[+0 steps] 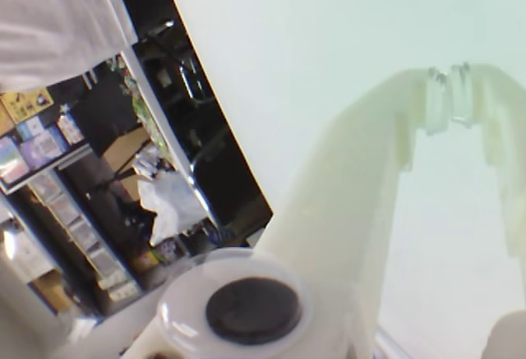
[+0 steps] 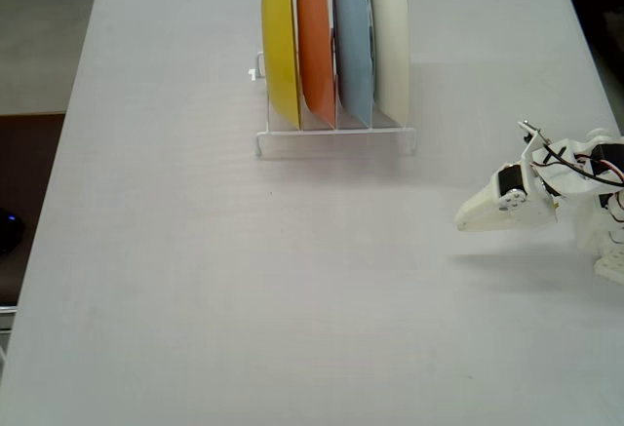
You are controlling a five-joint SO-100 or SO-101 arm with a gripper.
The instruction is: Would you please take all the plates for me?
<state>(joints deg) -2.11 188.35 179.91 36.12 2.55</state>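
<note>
Upright in the upper middle of the fixed view stand four round, shallow, plain plates of equal size, side by side on edge in a white wire rack [image 2: 336,139]: from left to right the yellow plate [image 2: 280,46], the orange plate [image 2: 316,44], the light blue plate [image 2: 352,44] and the cream-white plate [image 2: 391,41]. Each sits close beside its neighbour in its own slot. The rack rests on a pale grey table [image 2: 244,280], whose surface around and below it lies bare, with nothing between the plates and the arm. At the right edge of that view, well apart from the rack and lower in the frame, the white gripper [image 2: 461,221] lies low over the table with dark cables looped behind it. In the wrist view the gripper [image 1: 450,75] reaches toward the upper right over the bare table, its two white fingers [image 1: 493,104] brought together at the tips with nothing between them. At the left of that view lies a cluttered room beyond the table's edge.
</note>
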